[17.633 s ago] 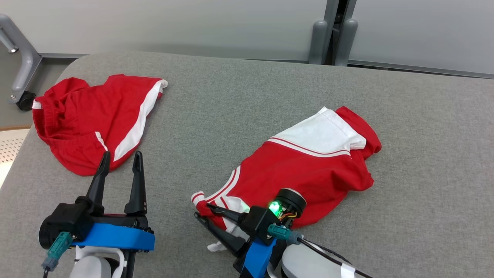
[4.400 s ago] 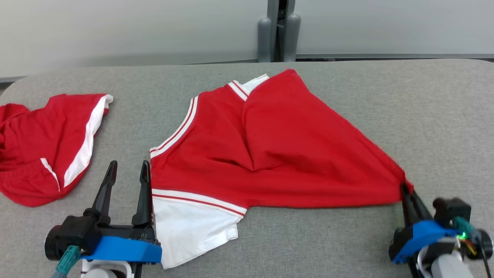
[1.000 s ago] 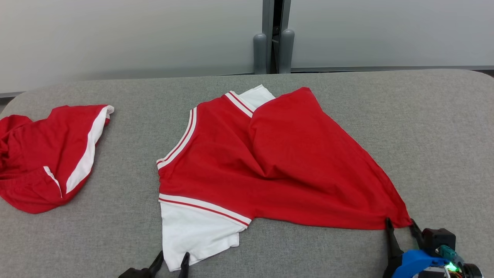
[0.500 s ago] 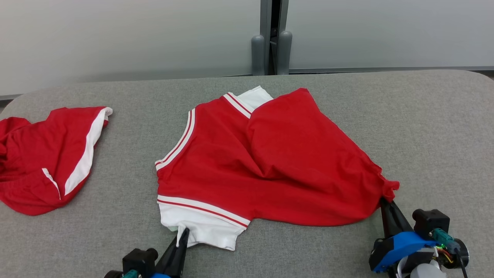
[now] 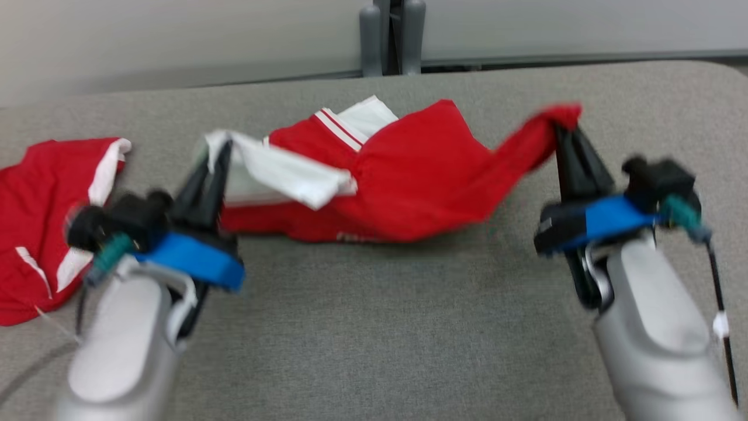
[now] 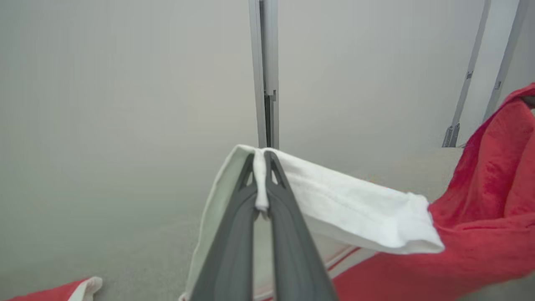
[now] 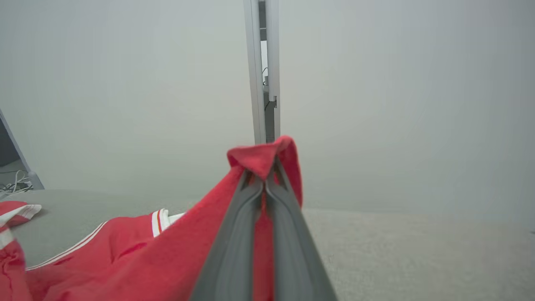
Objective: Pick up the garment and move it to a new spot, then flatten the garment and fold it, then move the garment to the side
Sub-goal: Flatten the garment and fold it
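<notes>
Both arms now higher, left fingers and right fingers tight on 2 corners of the garment.

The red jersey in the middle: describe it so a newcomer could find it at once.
On the grey padded table, look at the middle. The red jersey with white sleeves sags between the left gripper and right gripper, jaws shut on its ends. Unlike the red shorts lying at the table's left, its ends are held up.
</notes>
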